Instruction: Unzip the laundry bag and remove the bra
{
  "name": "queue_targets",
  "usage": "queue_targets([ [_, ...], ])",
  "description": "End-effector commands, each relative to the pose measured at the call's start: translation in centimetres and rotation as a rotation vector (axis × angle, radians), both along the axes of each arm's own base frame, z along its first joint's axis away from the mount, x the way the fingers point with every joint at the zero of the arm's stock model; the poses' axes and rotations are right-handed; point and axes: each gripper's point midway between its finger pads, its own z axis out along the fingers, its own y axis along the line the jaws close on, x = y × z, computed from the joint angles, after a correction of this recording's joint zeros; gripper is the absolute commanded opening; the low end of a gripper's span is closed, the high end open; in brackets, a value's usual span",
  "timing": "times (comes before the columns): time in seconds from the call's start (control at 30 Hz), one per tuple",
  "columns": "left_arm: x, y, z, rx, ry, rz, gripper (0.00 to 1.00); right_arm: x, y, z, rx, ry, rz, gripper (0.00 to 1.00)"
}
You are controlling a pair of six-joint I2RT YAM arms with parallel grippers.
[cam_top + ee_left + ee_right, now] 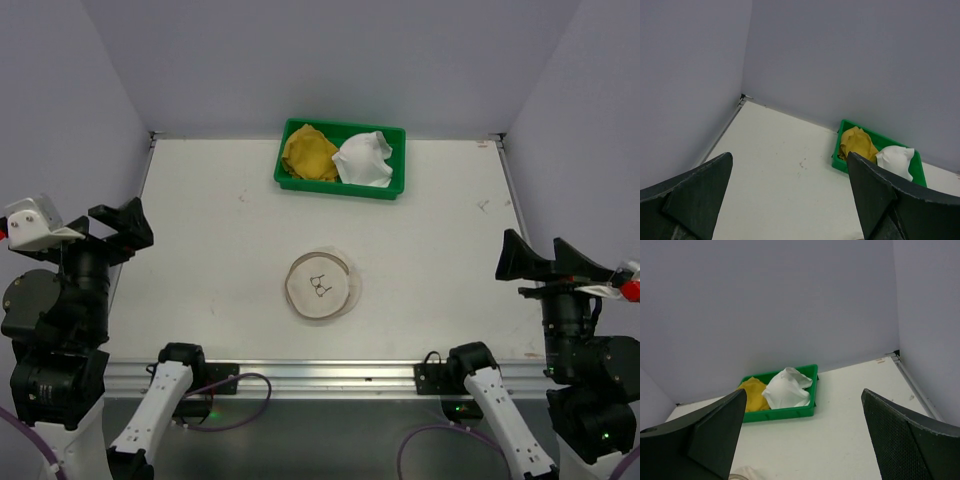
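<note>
The laundry bag (321, 286), a round cream-white mesh pouch with a small black bra outline printed on top, lies flat on the white table near its front middle. A sliver of it shows at the bottom of the right wrist view (746, 473). The bra is hidden. My left gripper (117, 226) is open and empty, held above the table's left edge, far from the bag. My right gripper (545, 261) is open and empty above the right edge, also far from the bag. Both wrist views show wide-apart fingers (875, 200) (905, 435) with nothing between them.
A green rectangular tray (290, 182) stands at the back middle of the table, holding a yellow cloth (309, 153) and a white cloth (364, 159). It also shows in the left wrist view (837, 160) and right wrist view (790, 413). Grey walls enclose the table on three sides.
</note>
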Motion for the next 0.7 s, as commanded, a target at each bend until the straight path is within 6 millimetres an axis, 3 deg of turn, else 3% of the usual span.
queue_targets([
  [0.0,-0.4,0.5,-1.2,0.03,0.035,0.02,1.0,-0.5,0.1,0.2,-0.047,-0.028,0.017,0.99],
  [0.2,0.2,-0.8,-1.9,0.01,0.046,-0.045,1.0,-1.0,-0.1,-0.2,-0.049,-0.04,0.019,0.99],
  [0.67,0.6,-1.2,-3.2,0.007,0.074,-0.066,1.0,-0.8,0.4,-0.9,-0.048,-0.04,0.044,0.99],
])
